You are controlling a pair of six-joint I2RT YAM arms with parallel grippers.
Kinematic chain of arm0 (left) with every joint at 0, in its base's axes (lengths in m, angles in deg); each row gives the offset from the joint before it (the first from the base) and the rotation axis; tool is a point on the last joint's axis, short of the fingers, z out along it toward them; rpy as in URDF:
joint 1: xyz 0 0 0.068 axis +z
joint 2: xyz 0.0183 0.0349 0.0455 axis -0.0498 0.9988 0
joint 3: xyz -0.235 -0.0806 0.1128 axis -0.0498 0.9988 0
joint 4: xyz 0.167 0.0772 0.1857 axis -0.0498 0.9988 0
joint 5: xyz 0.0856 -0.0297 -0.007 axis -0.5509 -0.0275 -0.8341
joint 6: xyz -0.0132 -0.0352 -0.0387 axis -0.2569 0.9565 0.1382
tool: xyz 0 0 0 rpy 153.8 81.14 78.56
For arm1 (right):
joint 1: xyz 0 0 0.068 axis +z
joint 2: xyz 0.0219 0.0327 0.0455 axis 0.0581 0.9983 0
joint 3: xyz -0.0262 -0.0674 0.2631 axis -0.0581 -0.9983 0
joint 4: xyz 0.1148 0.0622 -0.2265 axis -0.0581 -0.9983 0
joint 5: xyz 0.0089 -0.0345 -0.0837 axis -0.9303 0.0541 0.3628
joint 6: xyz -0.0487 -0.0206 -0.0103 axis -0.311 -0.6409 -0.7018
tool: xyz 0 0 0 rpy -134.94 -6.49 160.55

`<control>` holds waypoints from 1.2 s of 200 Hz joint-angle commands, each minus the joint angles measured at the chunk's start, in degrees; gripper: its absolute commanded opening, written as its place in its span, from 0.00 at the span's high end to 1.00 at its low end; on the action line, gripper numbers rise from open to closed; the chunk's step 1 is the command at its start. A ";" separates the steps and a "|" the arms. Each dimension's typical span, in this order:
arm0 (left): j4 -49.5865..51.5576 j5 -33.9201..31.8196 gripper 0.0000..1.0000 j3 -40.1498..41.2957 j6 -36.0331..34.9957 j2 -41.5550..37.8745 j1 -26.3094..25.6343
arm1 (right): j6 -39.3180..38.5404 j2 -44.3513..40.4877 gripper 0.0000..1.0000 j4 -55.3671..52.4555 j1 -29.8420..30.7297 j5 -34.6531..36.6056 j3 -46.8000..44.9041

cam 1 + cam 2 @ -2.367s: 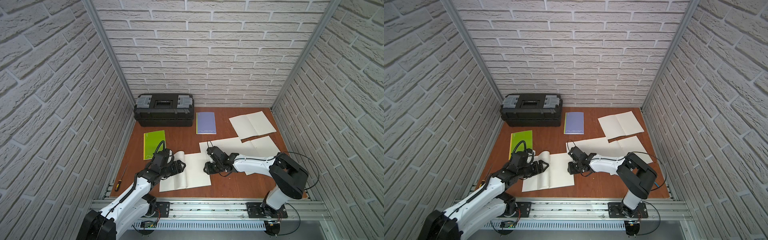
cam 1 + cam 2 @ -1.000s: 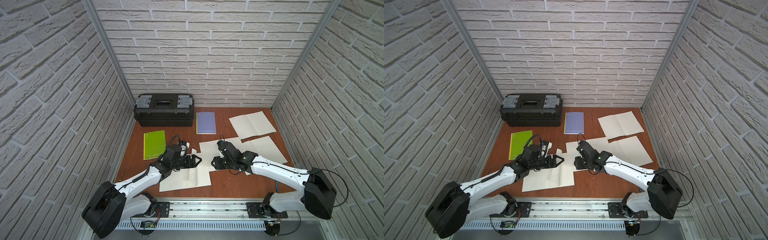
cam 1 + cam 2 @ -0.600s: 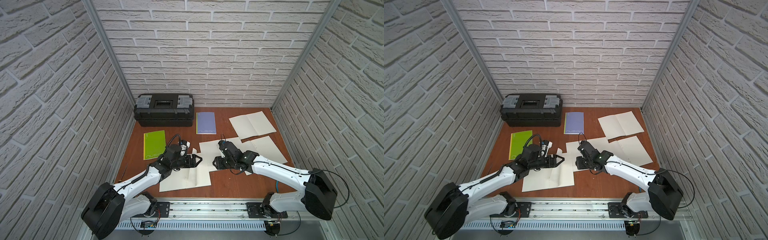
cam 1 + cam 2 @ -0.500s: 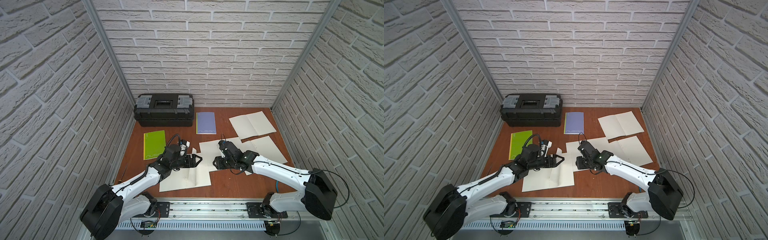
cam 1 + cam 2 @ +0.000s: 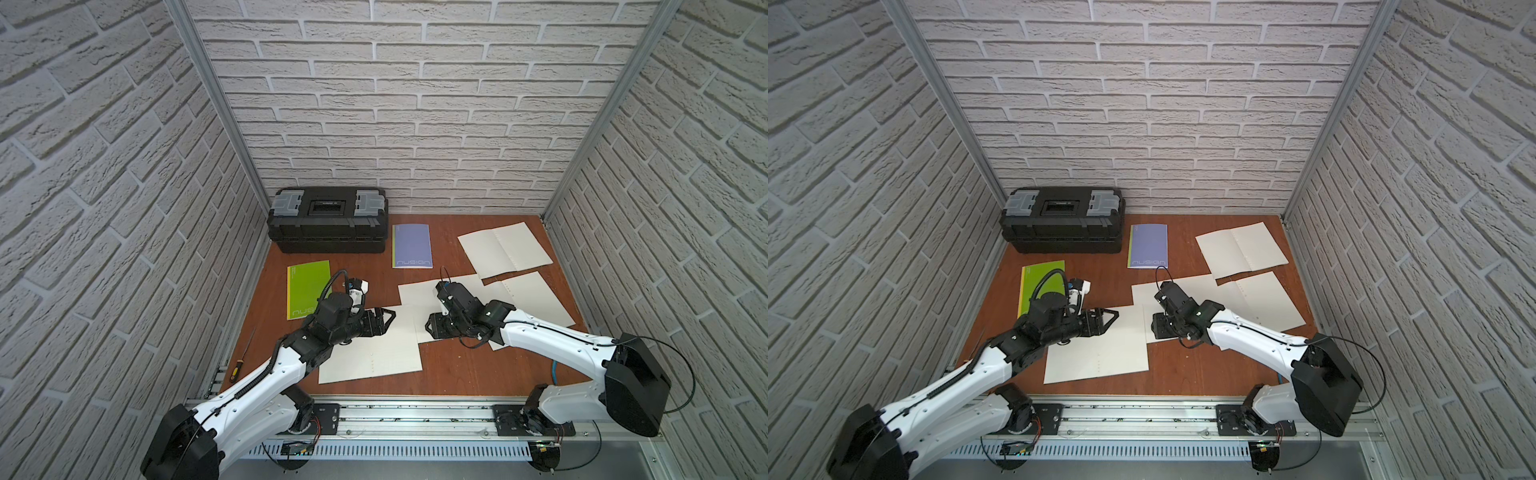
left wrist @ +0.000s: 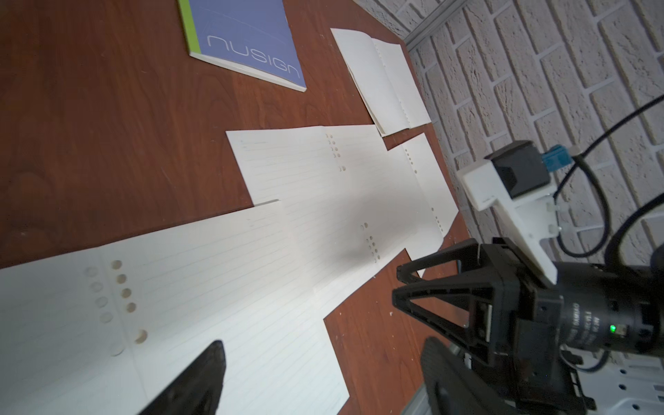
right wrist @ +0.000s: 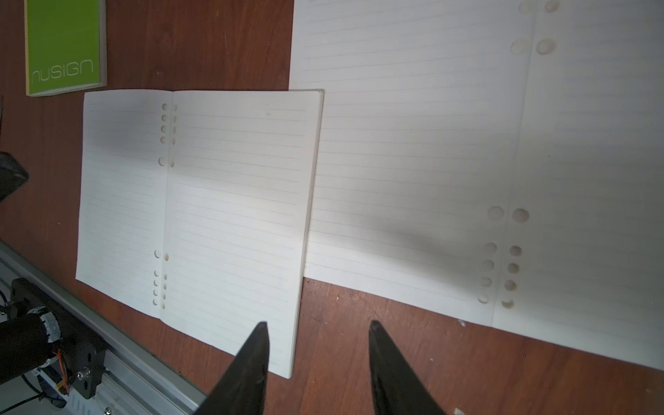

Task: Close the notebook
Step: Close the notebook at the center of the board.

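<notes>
The notebook (image 5: 374, 353) (image 5: 1100, 353) lies open and flat near the table's front edge, lined pages up, punch holes along its fold. My left gripper (image 5: 388, 322) (image 5: 1113, 321) hovers open over its far edge, nothing between the fingers; in the left wrist view (image 6: 325, 345) the jaws spread wide above the page (image 6: 233, 280). At the notebook's right edge my right gripper (image 5: 432, 326) (image 5: 1156, 326) is open and empty. In the right wrist view (image 7: 319, 325) one fingertip (image 7: 260, 334) overlaps the notebook's (image 7: 215, 201) corner, the other is over bare wood.
Three more open notebooks lie to the right and behind (image 5: 440, 291) (image 5: 532, 299) (image 5: 505, 249). Closed green (image 5: 307, 289) and purple (image 5: 411, 245) notebooks and a black toolbox (image 5: 328, 220) sit further back. A screwdriver (image 5: 241, 361) lies by the left wall.
Since 2.4 s ago the left arm has moved from the notebook's left side to over its middle, and the right arm has pulled back a little. Over the last second the right arm barely moved, while the left drew back from a curled page, which now lies flat; left jaws widened slightly.
</notes>
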 commanded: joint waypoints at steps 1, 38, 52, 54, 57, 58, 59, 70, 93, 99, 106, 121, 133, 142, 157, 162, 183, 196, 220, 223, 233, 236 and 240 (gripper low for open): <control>7.34 -8.97 0.15 0.59 0.23 -4.08 -0.19 | -0.95 1.00 0.54 2.22 -0.29 -1.11 1.71; 15.35 -16.32 0.15 2.63 3.66 -8.70 0.28 | -1.15 3.04 0.55 4.42 -0.12 -3.18 2.64; 18.33 -18.11 0.15 3.14 5.09 -10.29 0.71 | -1.03 3.81 0.55 5.38 -0.04 -3.95 3.01; 18.66 -18.30 0.15 3.25 5.24 -10.25 0.76 | -1.12 3.94 0.55 5.55 0.02 -4.10 3.07; 19.10 -18.53 0.15 3.37 5.47 -10.21 0.80 | -1.01 4.13 0.55 5.77 -0.02 -4.31 3.18; 19.21 -18.59 0.15 3.43 5.52 -10.21 0.85 | -1.04 4.19 0.55 5.87 -0.02 -4.33 3.24; 19.27 -18.71 0.15 3.51 5.60 -10.16 0.87 | -1.00 4.26 0.55 5.93 0.02 -4.43 3.27; 20.19 -19.31 0.15 4.09 6.56 -10.03 0.98 | -0.93 4.96 0.56 6.51 0.31 -4.96 3.80; 21.47 -20.51 0.15 5.27 8.06 -9.76 1.63 | -1.01 6.96 0.56 7.36 1.30 -5.67 5.21; 21.96 -20.83 0.15 5.57 8.35 -9.76 1.84 | -0.90 7.55 0.56 7.74 1.57 -5.91 5.52; 22.58 -21.18 0.15 5.90 8.69 -9.76 2.14 | -0.77 8.28 0.56 8.27 1.93 -6.27 5.82; 23.10 -21.00 0.15 6.83 9.09 -10.17 3.66 | -0.43 9.87 0.57 9.50 2.80 -6.98 6.73; 23.28 -20.48 0.15 7.57 9.27 -10.94 4.92 | -0.27 11.47 0.57 10.27 3.62 -7.49 7.65; 23.43 -20.14 0.15 8.24 9.36 -11.85 5.99 | -0.13 12.59 0.58 10.74 4.26 -7.73 8.49; 24.29 -19.64 0.15 9.27 9.62 -13.51 7.98 | 0.20 14.59 0.58 11.66 5.43 -8.45 9.78; 24.69 -19.43 0.15 9.69 9.70 -14.06 8.72 | 0.28 15.29 0.59 11.91 5.79 -8.69 10.24; 26.62 -18.58 0.15 11.01 9.97 -16.66 11.73 | 0.40 18.22 0.60 12.42 7.46 -9.45 12.52; 27.67 -18.13 0.15 11.67 10.07 -18.13 13.32 | 0.52 19.87 0.60 13.07 8.26 -10.04 13.76; 27.86 -16.66 0.15 12.59 9.89 -19.67 15.57 | 0.58 22.76 0.61 13.41 9.74 -11.03 16.18; 27.98 -16.64 0.15 12.63 9.87 -19.69 15.82 | 0.53 23.05 0.61 13.36 9.93 -11.04 16.38; 28.24 -16.45 0.15 12.71 9.63 -19.63 16.39 | 0.54 23.97 0.62 13.36 10.32 -11.27 17.17; 28.26 -16.39 0.15 12.72 9.55 -19.54 16.57 | 0.52 24.20 0.62 13.37 10.49 -11.26 17.33; 28.29 -16.29 0.15 12.63 9.41 -19.45 16.72 | 0.59 24.47 0.62 13.43 10.60 -11.38 17.51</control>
